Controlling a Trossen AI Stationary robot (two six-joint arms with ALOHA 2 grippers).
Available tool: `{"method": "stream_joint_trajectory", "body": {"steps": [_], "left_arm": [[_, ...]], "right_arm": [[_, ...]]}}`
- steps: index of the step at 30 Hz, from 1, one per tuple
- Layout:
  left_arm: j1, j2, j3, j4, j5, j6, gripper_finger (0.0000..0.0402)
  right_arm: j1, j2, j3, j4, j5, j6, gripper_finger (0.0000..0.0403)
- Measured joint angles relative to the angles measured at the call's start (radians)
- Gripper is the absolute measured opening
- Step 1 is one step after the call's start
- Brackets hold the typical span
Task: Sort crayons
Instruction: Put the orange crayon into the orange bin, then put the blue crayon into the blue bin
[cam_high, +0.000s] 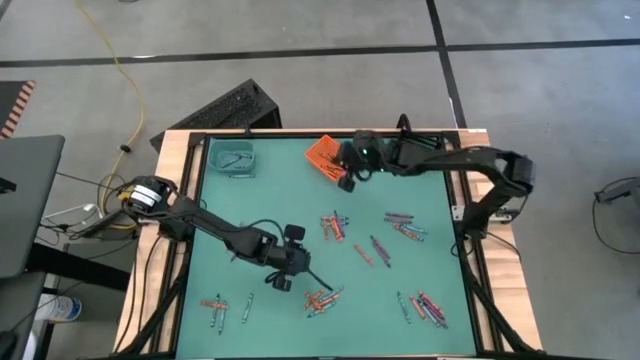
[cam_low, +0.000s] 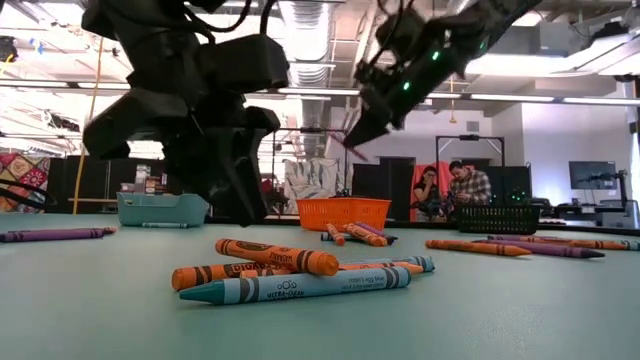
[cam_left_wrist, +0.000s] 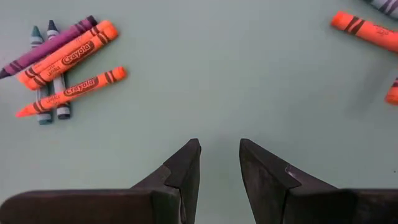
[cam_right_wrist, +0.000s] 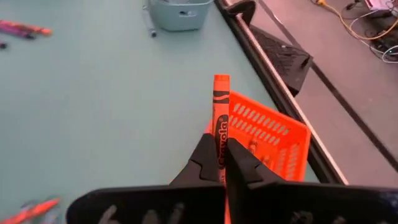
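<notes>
Crayons lie scattered on the green mat: an orange and teal cluster (cam_left_wrist: 62, 68) near my left gripper, seen close up as a crayon pile (cam_low: 290, 270) in the low view. My left gripper (cam_left_wrist: 221, 155) hovers open over bare mat (cam_high: 300, 268), nothing between its fingers. My right gripper (cam_right_wrist: 217, 158) is shut on an orange crayon (cam_right_wrist: 221, 112) just by the orange bin (cam_right_wrist: 267, 134), at the table's far side (cam_high: 348, 178). The orange bin (cam_high: 323, 154) rests on the mat. My right gripper pinches the orange crayon between its two fingers at the crayon's lower part (cam_right_wrist: 220, 135). The crayon lies across the fingers and sticks out on both sides of their tips. The fingers slant down, coming from the table's right. The crayon is lifted clear, its free end over the bin's rim.
A teal bin (cam_high: 232, 158) stands at the far left of the mat; a black bin (cam_high: 235, 108) lies beyond the far edge. More crayon groups lie mid-mat (cam_high: 335, 225), right (cam_high: 405, 228), near right (cam_high: 425, 308) and near left (cam_high: 215, 305). People (cam_low: 450, 188) sit in the room behind.
</notes>
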Motion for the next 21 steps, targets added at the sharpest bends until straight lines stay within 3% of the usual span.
{"method": "stream_joint_trajectory", "body": {"steps": [11,21], "left_arm": [[-0.023,0.0,0.0,0.006,-0.004,-0.019,0.0103],[-0.023,0.0,0.0,0.003,-0.001,-0.018,0.0103]], "right_arm": [[-0.133,0.2,0.051,0.068,-0.175,0.089,0.0031],[-0.157,0.208,0.063,0.058,-0.146,0.099,0.0127]]}}
